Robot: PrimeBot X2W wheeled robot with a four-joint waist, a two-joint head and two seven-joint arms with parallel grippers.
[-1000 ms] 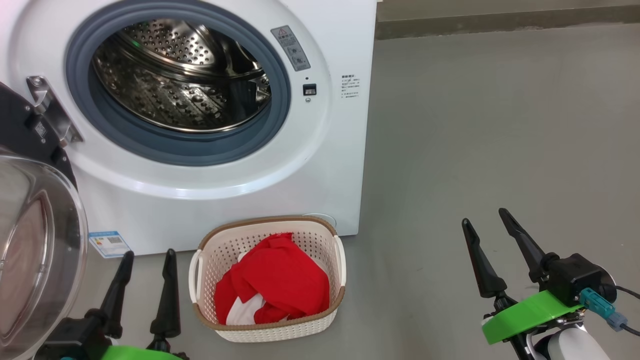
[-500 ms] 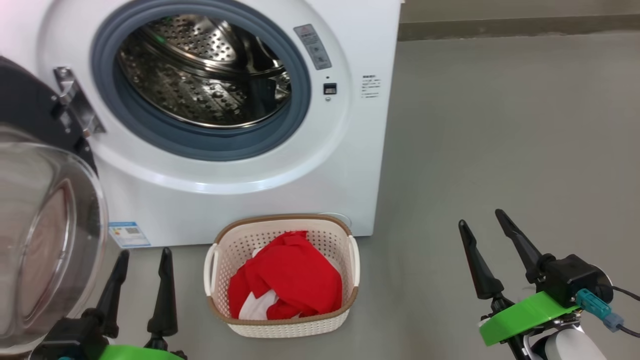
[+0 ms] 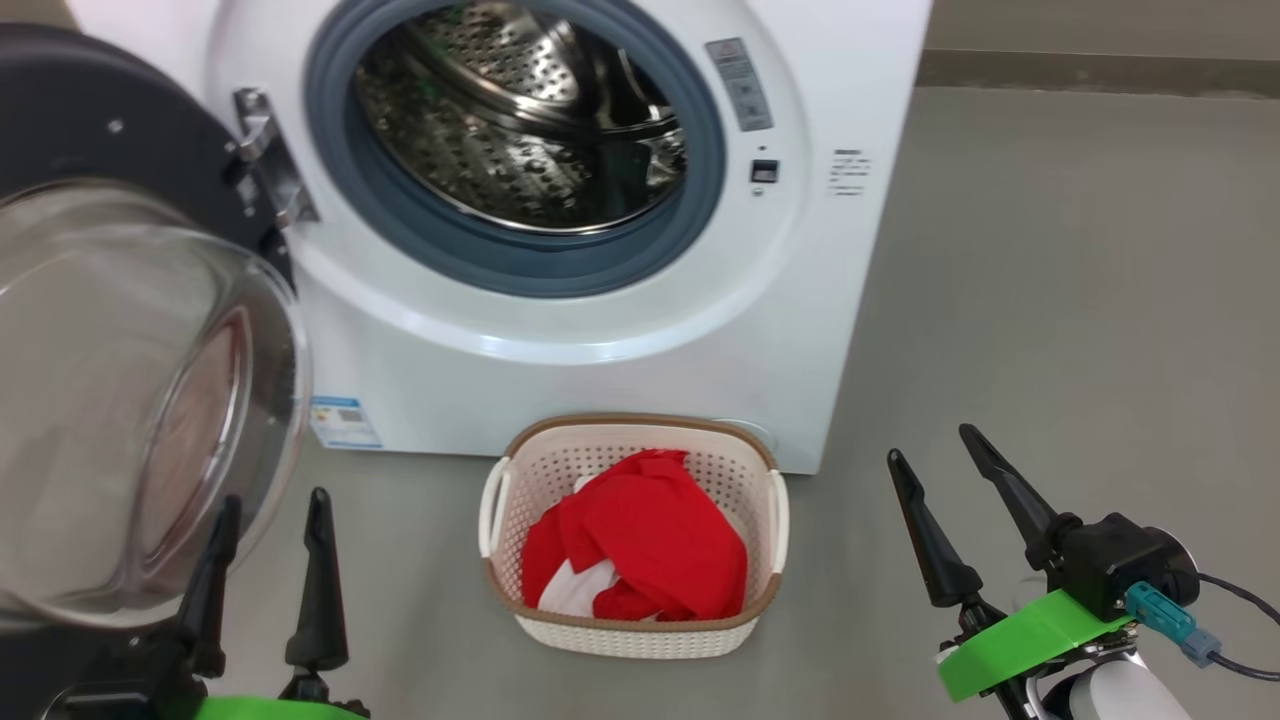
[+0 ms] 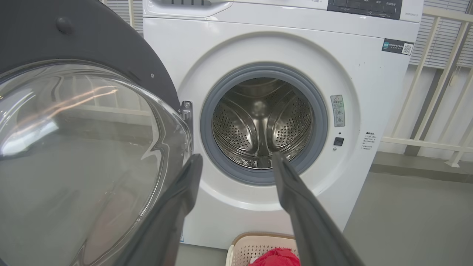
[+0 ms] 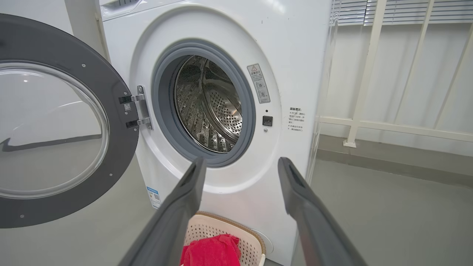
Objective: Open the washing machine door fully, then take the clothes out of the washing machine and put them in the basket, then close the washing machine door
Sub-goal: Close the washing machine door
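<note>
A grey, smooth floor [image 3: 1050,300] ran under everything, with a white railing [image 5: 369,74] along the wall beyond.

Nearest the robot, the left gripper [image 3: 276,496] rose at the lower left of the head view, its two dark fingers pointing up and spread wide, nothing between them. It stood just in front of the bulging glass window [image 3: 120,400]; contact could not be told. The right gripper [image 3: 930,443] sat low at the right over bare floor, well apart from the machine, its two fingers leaning to the left and as widely parted, also holding nothing. A green band [image 3: 1020,640] wrapped its wrist.

Between the two grippers and a little further on stood one basket [image 3: 640,635] on the floor, just before the foot of the washing machine [image 3: 600,370]. The clothes [image 3: 655,545] lay heaped inside it – red fabric with white parts at the lower left. How many garments made up the heap could not be told.

Behind the basket stood the one white machine. The washing machine door [image 3: 100,120] was swung out wide on the robot's left, hung from a metal hinge [image 3: 265,150]. The grey rubber ring [image 3: 560,270] circled the perforated steel drum [image 3: 520,150], and no fabric showed in the visible part of it. Several labels marked the front – among them a grey label [image 3: 740,85] beside the opening and a blue-and-white label [image 3: 345,422] low at the left.
</note>
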